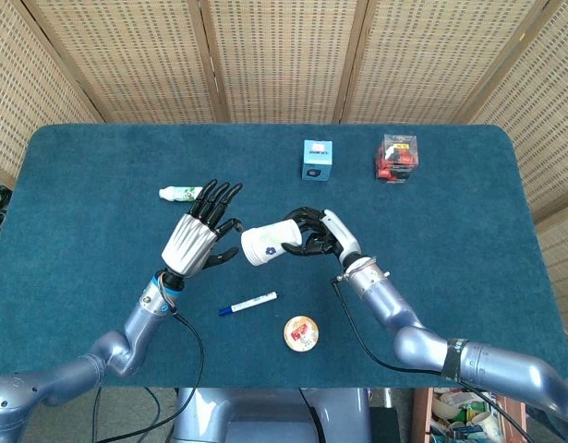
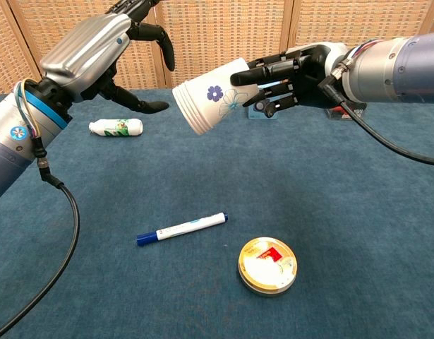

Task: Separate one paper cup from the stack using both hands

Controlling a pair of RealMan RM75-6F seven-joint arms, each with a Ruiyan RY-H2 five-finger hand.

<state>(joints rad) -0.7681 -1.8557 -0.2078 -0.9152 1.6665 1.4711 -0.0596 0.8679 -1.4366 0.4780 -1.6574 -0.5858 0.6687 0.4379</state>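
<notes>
A white paper cup stack [image 1: 268, 243] [image 2: 212, 104] with a blue flower print hangs on its side above the table, rim end pointing left. My right hand [image 1: 319, 233] [image 2: 291, 69] grips it around the base end. My left hand [image 1: 202, 240] [image 2: 107, 49] is open with fingers spread, just left of the stack's rim and a small gap away from it. In the chest view its thumb [image 2: 149, 106] points toward the rim.
On the blue cloth lie a small white bottle [image 1: 180, 193] [image 2: 116, 127], a blue-capped marker [image 1: 247, 304] [image 2: 181, 227] and a round tin [image 1: 301, 333] [image 2: 267, 265]. A blue box [image 1: 317, 160] and a clear box with red contents [image 1: 396, 158] stand at the back.
</notes>
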